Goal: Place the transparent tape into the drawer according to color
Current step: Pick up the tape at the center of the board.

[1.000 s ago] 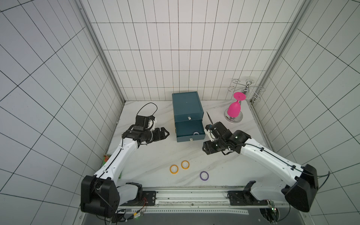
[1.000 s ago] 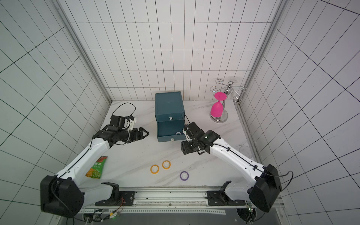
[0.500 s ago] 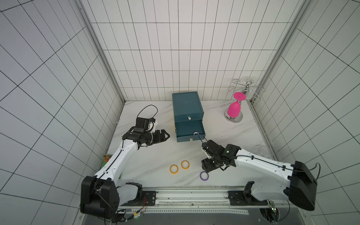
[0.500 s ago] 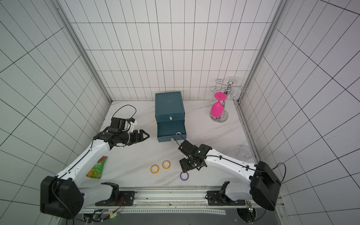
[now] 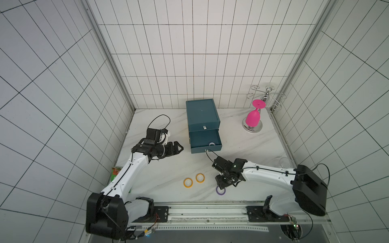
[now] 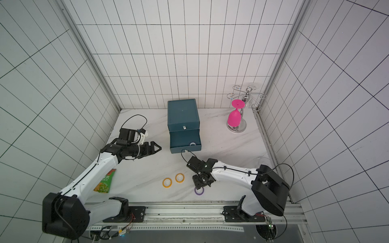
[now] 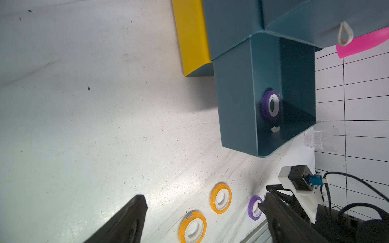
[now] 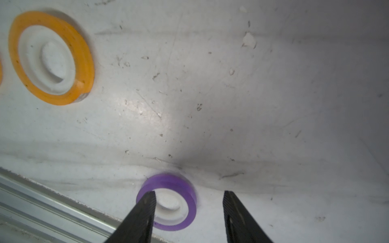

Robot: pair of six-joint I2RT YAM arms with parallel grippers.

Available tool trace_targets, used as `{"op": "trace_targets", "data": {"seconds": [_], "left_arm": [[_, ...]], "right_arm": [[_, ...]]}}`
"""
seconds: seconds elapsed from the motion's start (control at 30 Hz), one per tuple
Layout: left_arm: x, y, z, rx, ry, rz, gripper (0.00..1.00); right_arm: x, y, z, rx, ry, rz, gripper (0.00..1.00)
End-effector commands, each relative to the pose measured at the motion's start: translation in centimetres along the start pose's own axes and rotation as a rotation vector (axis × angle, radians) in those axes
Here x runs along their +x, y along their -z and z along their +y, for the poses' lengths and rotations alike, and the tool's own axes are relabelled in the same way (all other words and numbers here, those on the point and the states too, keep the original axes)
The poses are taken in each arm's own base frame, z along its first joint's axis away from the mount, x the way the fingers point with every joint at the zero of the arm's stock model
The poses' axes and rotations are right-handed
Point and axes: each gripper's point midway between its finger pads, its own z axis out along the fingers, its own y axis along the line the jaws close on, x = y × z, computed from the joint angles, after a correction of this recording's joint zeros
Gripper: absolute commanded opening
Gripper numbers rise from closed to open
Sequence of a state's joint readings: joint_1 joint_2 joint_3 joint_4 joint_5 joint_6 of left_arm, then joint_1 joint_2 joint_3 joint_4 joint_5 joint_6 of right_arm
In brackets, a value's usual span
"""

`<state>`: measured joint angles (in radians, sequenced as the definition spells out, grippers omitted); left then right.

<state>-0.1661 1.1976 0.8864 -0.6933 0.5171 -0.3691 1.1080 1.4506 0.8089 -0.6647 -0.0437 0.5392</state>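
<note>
The right tool (image 8: 188, 193) hangs with jaws parted over a purple tape ring (image 8: 168, 181) that lies at the lower centre of both top views, close to the front edge of the bench (image 5: 248, 147). In the wrist view one finger (image 8: 141, 214) overlaps the ring's rim and the other stands clear on its far side, so the ring is bracketed but not gripped; whether the nearer finger touches it cannot be told. The straddle looks like the set-up for a pinch across the ring's width. The ring lies flat, pale core facing up and hole axis vertical; being round, it has no long axis across the bench, only a short thickness. A second purple ring (image 5: 211, 144) rests flat in the lower right corner of the open lower drawer (image 5: 205, 149) of the blue cabinet (image 5: 202, 113) at mid-frame, which suggests this drawer takes purple and is the likely destination. An orange-yellow ring (image 5: 188, 182) and a second orange-yellow ring (image 5: 200, 178) lie flat side by side, just apart, to the left of the purple one on the bench, not yet sorted. The left tool (image 6: 156, 148), wide open and empty, is held left of the cabinet and points toward the drawer, well clear of the right arm's work. No red ring shows in any view.
</note>
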Motion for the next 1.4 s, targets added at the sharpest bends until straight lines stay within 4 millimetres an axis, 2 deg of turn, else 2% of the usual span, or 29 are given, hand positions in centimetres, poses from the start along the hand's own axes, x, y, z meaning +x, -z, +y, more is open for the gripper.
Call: {"op": "trace_targets", "data": {"seconds": [0.0,0.2,0.47,0.8,1.07,1.27,1.37], "left_arm": [[0.0,0.4,-0.2,0.011,-0.023,-0.015,0.91],[0.0,0.4,-0.2,0.009,-0.022,-0.015,0.91],[0.0,0.3,-0.2,0.009,-0.024,-0.012,0.91],[0.0,0.4,-0.1,0.006,-0.026,-0.014,0.91],[0.0,0.4,-0.1,0.002,-0.025,-0.014,0.91],[-0.1,0.4,-0.1,0.002,-0.028,-0.016,0.91],[0.0,0.4,-0.1,0.002,-0.024,-0.014,0.91]], "right_arm": [[1.7,0.0,-0.2,0.004,-0.012,0.026,0.56],[2.7,0.1,-0.3,0.011,-0.010,0.043,0.55],[2.8,-0.9,-0.3,0.045,0.006,0.072,0.51],[3.2,-1.9,-0.1,0.060,0.020,0.109,0.34],[3.5,-2.3,0.0,0.077,0.026,0.129,0.15],[3.0,-1.6,0.0,0.076,0.021,0.102,0.01],[2.4,-0.7,0.0,0.071,0.016,0.061,0.00]]}}
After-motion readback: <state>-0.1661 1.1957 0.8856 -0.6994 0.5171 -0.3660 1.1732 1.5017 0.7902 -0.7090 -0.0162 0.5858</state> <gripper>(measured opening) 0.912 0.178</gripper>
